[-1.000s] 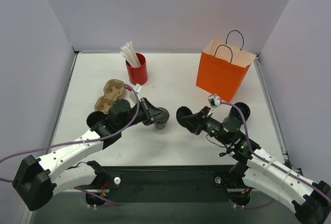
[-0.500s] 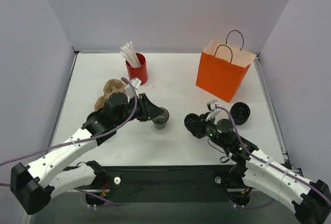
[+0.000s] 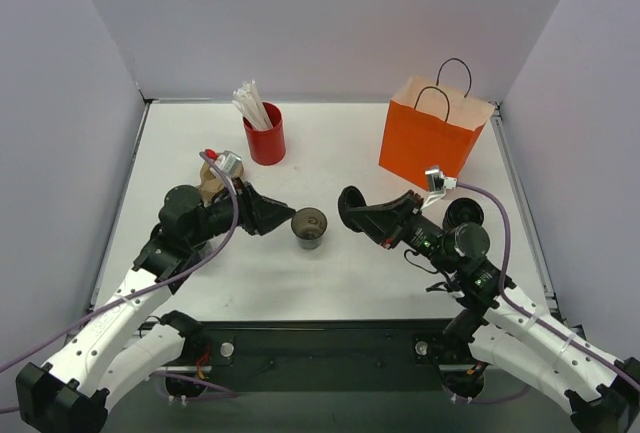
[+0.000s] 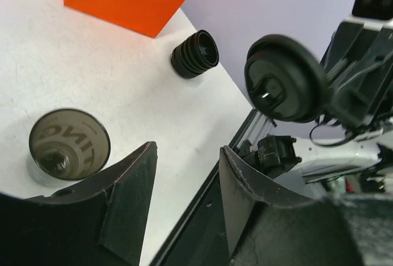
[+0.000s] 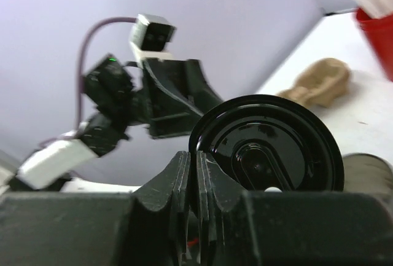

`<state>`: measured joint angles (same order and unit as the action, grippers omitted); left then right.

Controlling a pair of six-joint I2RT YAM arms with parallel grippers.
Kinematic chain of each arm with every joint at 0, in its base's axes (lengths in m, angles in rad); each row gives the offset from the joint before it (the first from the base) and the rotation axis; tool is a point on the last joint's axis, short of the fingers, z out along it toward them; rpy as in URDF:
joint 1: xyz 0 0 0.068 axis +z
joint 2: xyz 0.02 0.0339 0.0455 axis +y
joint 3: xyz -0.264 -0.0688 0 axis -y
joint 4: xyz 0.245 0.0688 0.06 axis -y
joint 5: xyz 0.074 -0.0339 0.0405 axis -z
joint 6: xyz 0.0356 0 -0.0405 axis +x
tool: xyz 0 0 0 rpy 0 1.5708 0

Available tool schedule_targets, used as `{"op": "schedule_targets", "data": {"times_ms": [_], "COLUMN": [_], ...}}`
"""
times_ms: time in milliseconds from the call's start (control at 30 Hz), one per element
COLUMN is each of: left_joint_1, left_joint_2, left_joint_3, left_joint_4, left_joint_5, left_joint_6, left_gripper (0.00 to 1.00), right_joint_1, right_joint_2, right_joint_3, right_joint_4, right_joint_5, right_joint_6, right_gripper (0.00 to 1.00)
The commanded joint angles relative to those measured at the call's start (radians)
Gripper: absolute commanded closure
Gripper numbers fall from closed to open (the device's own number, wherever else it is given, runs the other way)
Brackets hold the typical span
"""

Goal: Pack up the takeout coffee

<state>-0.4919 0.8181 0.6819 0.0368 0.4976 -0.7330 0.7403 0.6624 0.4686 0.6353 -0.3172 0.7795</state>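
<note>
One takeout coffee cup (image 3: 309, 226) stands open-topped at the table's middle, see-through plastic with printing on it. My left gripper (image 3: 279, 215) is open just left of it, with nothing between its fingers (image 4: 187, 149). My right gripper (image 3: 362, 216) is shut on the rim of a round black lid (image 3: 350, 207), held on edge to the right of the cup and above the table (image 5: 270, 155) (image 4: 285, 78). A black ribbed round piece (image 3: 465, 215) stands beside the bag (image 4: 195, 54); whether it is a lidded cup I cannot tell.
An orange paper bag (image 3: 432, 138) with handles stands open at the back right. A red cup (image 3: 265, 136) of white sticks is at the back left. A brown pulp cup carrier (image 3: 208, 181) lies behind my left arm. Grey walls enclose the table.
My left gripper opened and drew back to the left. My right gripper rose with the lid.
</note>
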Motion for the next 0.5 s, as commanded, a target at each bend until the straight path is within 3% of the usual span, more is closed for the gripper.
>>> {"op": "schedule_targets", "data": {"times_ms": [0,167,300,467], "left_joint_1": [0.012,0.01,0.007,-0.011], "left_joint_2": [-0.06,-0.151,-0.191,-0.195], "left_joint_3": [0.03,-0.018,-0.067,-0.079], "left_joint_4": [0.181,0.265,0.322,0.301], "left_joint_5": [0.159,0.261,0.422,0.522], "left_joint_6": [0.286,0.613,0.942,1.183], "left_gripper": [0.45,0.43,0.41,0.43], "right_joint_1": [-0.002,-0.004,-0.005,-0.004], "right_joint_2": [0.016,0.035,0.049,0.06], "right_joint_3": [0.105,0.156,0.24,0.252], "right_joint_4": [0.152,0.061,-0.242,-0.315], "right_joint_5": [-0.155,-0.316,-0.414,-0.474], "right_joint_6": [0.161,0.236,0.153,0.135], "right_gripper": [0.94,0.94,0.93,0.94]}}
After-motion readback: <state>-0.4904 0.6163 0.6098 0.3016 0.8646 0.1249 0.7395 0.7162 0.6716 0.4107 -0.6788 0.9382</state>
